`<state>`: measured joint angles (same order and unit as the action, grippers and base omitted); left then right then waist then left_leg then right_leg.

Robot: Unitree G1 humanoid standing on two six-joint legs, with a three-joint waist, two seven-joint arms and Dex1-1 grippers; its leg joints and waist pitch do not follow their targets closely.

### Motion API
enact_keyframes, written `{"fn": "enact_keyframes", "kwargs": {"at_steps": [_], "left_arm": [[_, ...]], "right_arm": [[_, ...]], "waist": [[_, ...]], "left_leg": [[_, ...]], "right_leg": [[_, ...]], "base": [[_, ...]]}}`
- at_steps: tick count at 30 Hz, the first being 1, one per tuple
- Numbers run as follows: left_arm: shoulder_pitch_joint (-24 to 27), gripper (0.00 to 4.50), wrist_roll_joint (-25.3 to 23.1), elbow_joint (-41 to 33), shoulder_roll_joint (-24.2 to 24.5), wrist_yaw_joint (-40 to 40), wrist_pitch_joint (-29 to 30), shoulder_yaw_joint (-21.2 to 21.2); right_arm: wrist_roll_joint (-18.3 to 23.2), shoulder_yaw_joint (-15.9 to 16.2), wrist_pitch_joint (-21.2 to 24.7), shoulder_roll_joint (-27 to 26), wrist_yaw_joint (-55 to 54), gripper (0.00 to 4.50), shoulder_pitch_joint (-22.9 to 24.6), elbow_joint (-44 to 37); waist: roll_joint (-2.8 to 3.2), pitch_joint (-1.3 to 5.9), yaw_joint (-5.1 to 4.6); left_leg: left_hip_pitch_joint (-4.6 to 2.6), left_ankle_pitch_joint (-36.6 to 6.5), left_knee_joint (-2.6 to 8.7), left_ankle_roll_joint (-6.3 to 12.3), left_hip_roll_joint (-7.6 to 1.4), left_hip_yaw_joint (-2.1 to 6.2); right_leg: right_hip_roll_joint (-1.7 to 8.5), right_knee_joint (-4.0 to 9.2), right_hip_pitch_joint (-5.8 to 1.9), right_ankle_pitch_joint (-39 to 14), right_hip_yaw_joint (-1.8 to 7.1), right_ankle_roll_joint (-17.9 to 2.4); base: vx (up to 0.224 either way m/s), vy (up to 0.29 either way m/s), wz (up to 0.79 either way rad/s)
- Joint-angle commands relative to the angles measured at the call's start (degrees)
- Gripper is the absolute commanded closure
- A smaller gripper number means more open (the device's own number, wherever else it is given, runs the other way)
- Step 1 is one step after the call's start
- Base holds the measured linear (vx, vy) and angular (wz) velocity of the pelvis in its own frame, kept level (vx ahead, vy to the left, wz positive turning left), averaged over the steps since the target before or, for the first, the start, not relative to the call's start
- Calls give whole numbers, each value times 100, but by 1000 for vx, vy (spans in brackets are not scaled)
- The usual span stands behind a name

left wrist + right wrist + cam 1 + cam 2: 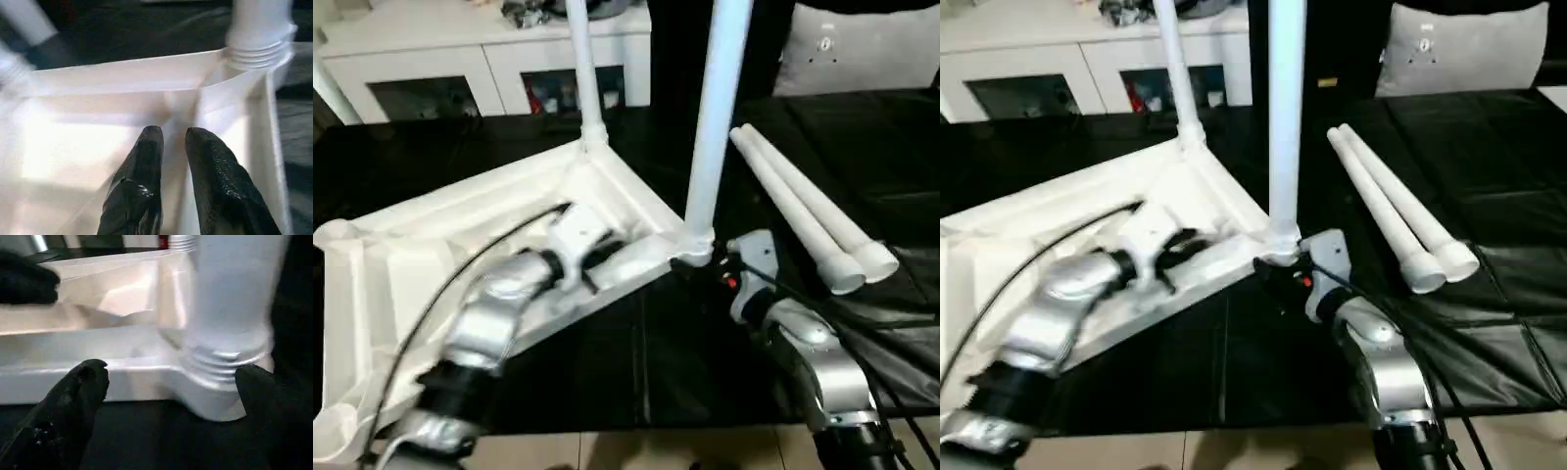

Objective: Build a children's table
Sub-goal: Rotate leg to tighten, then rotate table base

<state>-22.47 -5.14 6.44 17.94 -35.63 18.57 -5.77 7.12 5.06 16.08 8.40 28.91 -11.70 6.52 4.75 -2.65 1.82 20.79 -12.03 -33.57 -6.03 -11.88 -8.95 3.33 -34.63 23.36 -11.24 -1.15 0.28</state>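
Note:
The white tabletop (411,235) lies upside down on the black table, ribbed underside up. Two white legs stand upright in its corner sockets: a far leg (582,59) and a near leg (720,98). Two loose legs (803,211) lie side by side to the right. My left gripper (173,134) hovers over the underside, close to the near leg's corner. Its fingers stand a narrow gap apart above a rib, holding nothing. My right gripper (173,374) stands wide open at the near leg's threaded base (220,357), one finger on each side and clear of it.
A white cabinet (460,49) runs along the back, with a grey cushion (862,49) at the back right. Black cloth covers the table's right part (891,323). The table's front edge (656,429) lies just below my forearms.

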Motion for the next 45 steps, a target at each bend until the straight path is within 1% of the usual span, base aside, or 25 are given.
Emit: {"fn": "enact_keyframes", "kwargs": {"at_steps": [1, 2, 3, 4, 5, 7, 8, 9, 10, 12, 16, 17, 18, 20, 21, 23, 24, 25, 28, 31, 33, 34, 39, 42, 45], "left_arm": [[91, 386, -87, -282, 214, 116, 349, 281], [172, 389, -173, -424, 412, 99, 575, 353], [191, 398, -195, -452, 460, 95, 616, 364], [223, 425, -271, -481, 561, 128, 709, 405], [223, 431, -271, -481, 561, 128, 709, 405], [345, 436, -457, -557, 923, 203, 1033, 487], [398, 444, -455, -616, 1013, 123, 1156, 470], [418, 444, -447, -646, 1043, 96, 1207, 460], [499, 444, -405, -795, 1148, -31, 1394, 407], [563, 444, -345, -952, 1205, -126, 1536, 371], [641, 444, -178, -1211, 1322, -353, 1776, 346], [649, 444, -103, -1214, 1393, -474, 1806, 322], [653, 444, -74, -1217, 1411, -513, 1816, 320], [662, 444, -55, -1240, 1491, -620, 1856, 282], [674, 444, -61, -1248, 1568, -680, 1902, 235], [688, 444, -106, -1221, 1683, -740, 1934, 172], [675, 444, -186, -1128, 1755, -745, 1908, 130], [666, 444, -244, -1074, 1817, -744, 1909, 94], [634, 444, -374, -773, 2087, -867, 1811, -98], [631, 444, -461, -620, 2263, -984, 1706, -240], [629, 444, -535, -511, 2466, -1096, 1623, -353], [641, 444, -616, -439, 2686, -1233, 1586, -448], [659, 444, -668, -309, 2973, -1444, 1443, -508], [633, 444, -633, -249, 3057, -1528, 1402, -538], [698, 444, -359, -411, 3133, -2028, 1292, -699]], "right_arm": [[-4, 213, 4, -68, 119, 0, -140, 136], [-54, 276, -7, -78, 141, 0, -198, 241], [-64, 291, -10, -81, 142, 0, -212, 263], [-81, 333, 1, -86, 161, 0, -247, 319], [-81, 333, 1, -86, 161, 0, -247, 319], [-167, 477, 11, -148, 249, 0, -393, 500], [-179, 509, 37, -171, 268, 0, -437, 543], [-179, 521, 44, -178, 272, 0, -452, 559], [-192, 567, 55, -202, 269, 0, -513, 625], [-201, 601, 48, -213, 261, 0, -557, 671], [-206, 651, 89, -169, 313, 0, -598, 630], [-214, 658, 153, -106, 345, 0, -570, 557], [-221, 661, 180, -79, 353, 0, -556, 527], [-221, 655, 236, 33, 407, 0, -480, 399], [-213, 647, 295, 91, 431, 0, -441, 331], [-214, 649, 386, 174, 459, 0, -394, 241], [-233, 669, 433, 232, 486, 0, -369, 183], [-256, 682, 461, 266, 510, 0, -355, 147], [-242, 712, 579, 310, 539, 0, -340, 76], [-258, 747, 612, 301, 515, 0, -364, 125], [-284, 754, 632, 264, 459, 0, -421, 232], [-316, 755, 611, 228, 406, 0, -494, 385], [-404, 705, 533, 151, 253, 0, -700, 793], [-427, 672, 500, 108, 175, 0, -809, 991], [-513, 590, 267, -22, -43, 0, -1138, 1557]], "waist": [[-88, 322, 63], [-106, 320, 78], [-99, 317, 74], [-92, 323, 91], [-92, 323, 97], [-98, 343, 140], [-113, 335, 146], [-103, 344, 150], [-124, 340, 159], [-119, 330, 166], [-139, 321, 191], [-124, 319, 195], [-137, 316, 195], [-130, 322, 201], [-83, 328, 208], [-96, 328, 211], [-56, 339, 217], [-77, 338, 208], [-43, 343, 216], [-42, 349, 210], [-31, 347, 213], [-36, 346, 219], [-22, 342, 211], [-13, 345, 226], [-10, 342, 224]], "left_leg": [[46, -710, 383, 226, -22, -22], [27, -699, 381, 220, -29, -29], [38, -664, 390, 221, -26, -17], [10, -653, 377, 212, -25, -30], [15, -632, 377, 214, -23, -33], [7, -542, 371, 198, -29, -25], [17, -543, 379, 173, -20, -25], [9, -536, 373, 149, -19, -24], [-3, -578, 378, 117, -24, -30], [-1, -612, 383, 103, -26, -30], [6, -708, 380, 66, -14, -34], [3, -745, 382, 50, -11, -31], [4, -751, 384, 45, -9, -31], [-5, -756, 378, 35, -4, -30], [-8, -756, 373, 23, -4, -25], [-9, -742, 373, 17, -3, -24], [-10, -692, 367, 1, 0, -15], [-8, -701, 364, -3, 6, -18], [-11, -723, 356, -13, 18, -12], [-12, -740, 359, -38, 14, -3], [-17, -770, 362, -51, 12, -2], [-16, -805, 368, -62, 13, 5], [-28, -859, 371, -123, 8, 4], [-32, -829, 362, -152, 13, 0], [-35, -947, 369, -188, 14, -1]], "right_leg": [[310, 378, -327, -886, 131, -1172], [302, 374, -304, -883, 136, -1163], [298, 370, -313, -855, 130, -1160], [282, 364, -283, -760, 133, -1169], [279, 363, -285, -707, 137, -1171], [275, 317, -281, -470, 132, -1195], [272, 317, -290, -409, 128, -1186], [280, 301, -290, -361, 131, -1202], [282, 305, -285, -324, 136, -1242], [282, 307, -278, -333, 138, -1265], [285, 300, -288, -389, 147, -1282], [287, 301, -289, -445, 147, -1263], [285, 309, -291, -471, 148, -1243], [276, 307, -291, -455, 150, -1215], [280, 294, -289, -431, 149, -1223], [261, 296, -294, -349, 144, -1204], [263, 279, -296, -233, 139, -1223], [250, 285, -301, -172, 133, -1233], [259, 273, -304, -140, 131, -1264], [263, 269, -311, -115, 131, -1274], [263, 268, -304, -100, 129, -1304], [266, 266, -304, -131, 126, -1305], [274, 258, -300, -166, 128, -1359], [272, 238, -301, -22, 126, -1400], [285, 241, -293, -172, 127, -1430]], "base": [[0, 0, 0], [0, 0, 0], [0, 0, 0], [0, 0, 0], [0, 0, 0], [0, 0, 0], [0, 0, 0], [0, 0, 0], [0, 0, 0], [0, 0, 0], [0, 0, 0], [0, 0, 0], [0, 0, 0], [0, 0, 0], [0, 0, 0], [0, 0, 0], [0, 0, 0], [0, 0, 0], [0, 0, 0], [0, 0, 0], [0, 0, 0], [0, 0, 0], [0, 0, 0], [0, 0, 0], [0, 0, 0]]}}
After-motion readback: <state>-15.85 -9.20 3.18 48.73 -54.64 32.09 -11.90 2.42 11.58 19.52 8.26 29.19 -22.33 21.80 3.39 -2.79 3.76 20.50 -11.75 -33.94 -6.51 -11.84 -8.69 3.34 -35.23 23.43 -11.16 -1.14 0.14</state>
